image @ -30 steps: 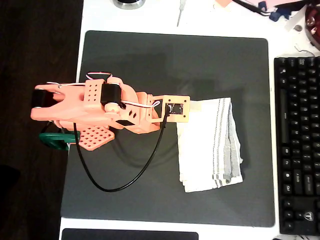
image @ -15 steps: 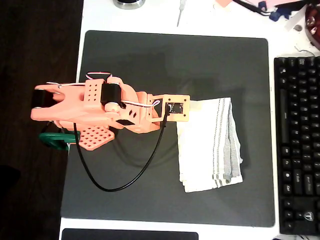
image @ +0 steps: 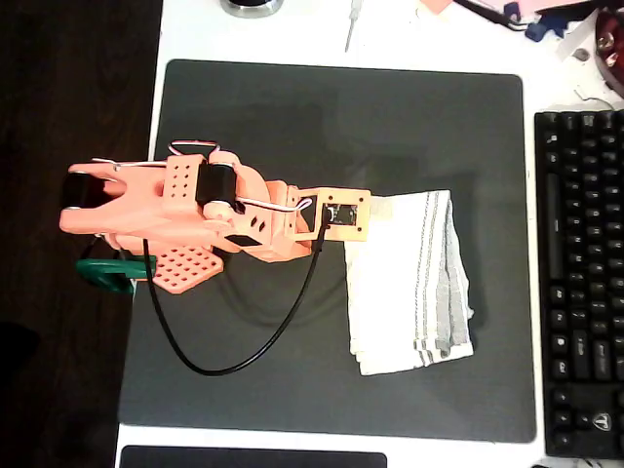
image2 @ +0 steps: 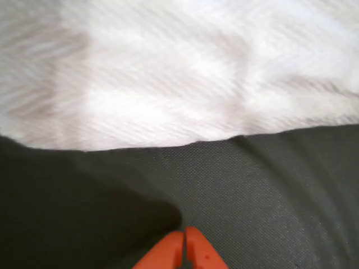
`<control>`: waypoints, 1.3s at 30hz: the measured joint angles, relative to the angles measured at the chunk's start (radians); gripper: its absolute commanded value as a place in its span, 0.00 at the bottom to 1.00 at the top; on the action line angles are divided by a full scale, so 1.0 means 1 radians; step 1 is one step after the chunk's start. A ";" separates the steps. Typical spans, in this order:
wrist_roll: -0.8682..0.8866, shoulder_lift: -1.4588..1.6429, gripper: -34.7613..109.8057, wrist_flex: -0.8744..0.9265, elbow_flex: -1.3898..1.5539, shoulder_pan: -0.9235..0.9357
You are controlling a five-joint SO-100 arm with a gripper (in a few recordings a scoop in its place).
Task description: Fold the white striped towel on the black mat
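Observation:
The white striped towel lies folded into a tall narrow stack on the right half of the black mat, with its grey stripes running lengthwise near its right side. In the wrist view the towel spans the top, its edge lying on the black mat. My gripper is shut with its orange fingertips pressed together and nothing between them, over bare mat just short of the towel's edge. From above, the orange arm reaches in from the left, and its wrist end sits at the towel's upper left corner.
A black keyboard lies along the right edge of the mat. A black cable loops from the arm over the lower left mat. Small items sit on the white table beyond the mat's top edge.

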 measured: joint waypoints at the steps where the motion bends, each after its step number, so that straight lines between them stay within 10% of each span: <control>1: 0.000 0.000 0.24 0.000 0.000 -0.006; 39: 0.006 0.000 0.24 0.000 0.000 0.015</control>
